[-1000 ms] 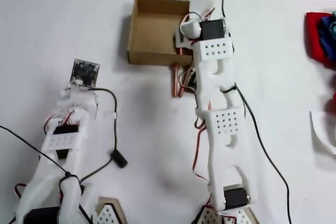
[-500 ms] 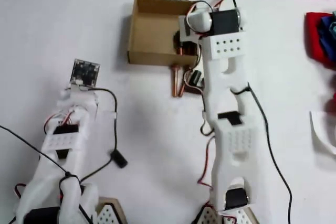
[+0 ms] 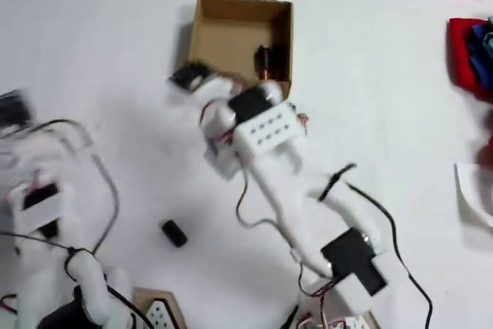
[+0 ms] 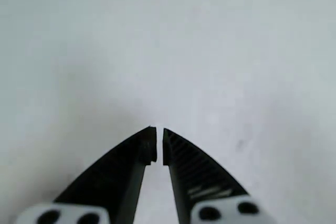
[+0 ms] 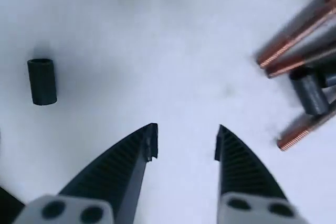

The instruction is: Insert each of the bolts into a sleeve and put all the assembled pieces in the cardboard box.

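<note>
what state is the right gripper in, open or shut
Open: the right gripper has its fingers apart, bare table between them, nothing held.

High camera down over table (image 3: 115, 44); wrist cameras close above same surface.

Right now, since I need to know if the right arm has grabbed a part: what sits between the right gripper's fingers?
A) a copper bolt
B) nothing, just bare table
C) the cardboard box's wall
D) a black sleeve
B: the right gripper stands open over the white table, while the black sleeve and the copper bolts lie apart from it on either side.
</note>
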You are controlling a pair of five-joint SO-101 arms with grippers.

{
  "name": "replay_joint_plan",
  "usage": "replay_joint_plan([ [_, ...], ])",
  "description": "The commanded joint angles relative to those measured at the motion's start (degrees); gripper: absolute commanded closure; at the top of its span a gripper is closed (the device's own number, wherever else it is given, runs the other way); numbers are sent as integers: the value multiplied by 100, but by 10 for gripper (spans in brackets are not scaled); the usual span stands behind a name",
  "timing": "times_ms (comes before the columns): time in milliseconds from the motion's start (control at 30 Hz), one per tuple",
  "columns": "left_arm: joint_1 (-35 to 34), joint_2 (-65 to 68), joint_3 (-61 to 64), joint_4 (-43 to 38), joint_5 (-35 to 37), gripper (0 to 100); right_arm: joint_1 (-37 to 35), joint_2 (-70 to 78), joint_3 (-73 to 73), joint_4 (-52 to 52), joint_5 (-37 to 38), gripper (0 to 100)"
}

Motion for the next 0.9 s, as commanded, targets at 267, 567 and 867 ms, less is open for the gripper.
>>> replay_joint_plan([
  [267, -1389, 2611, -2123, -62, 273, 947, -1868, -365, 1354, -1420, -176, 789],
  [567, -1925, 4396, -3697, 897, 281, 947, -2651, -40, 1345, -1622, -492, 788],
  [867, -1890, 4396, -3864, 1196, 281, 947, -2809, 1270, 1319, -2352, -818, 789],
])
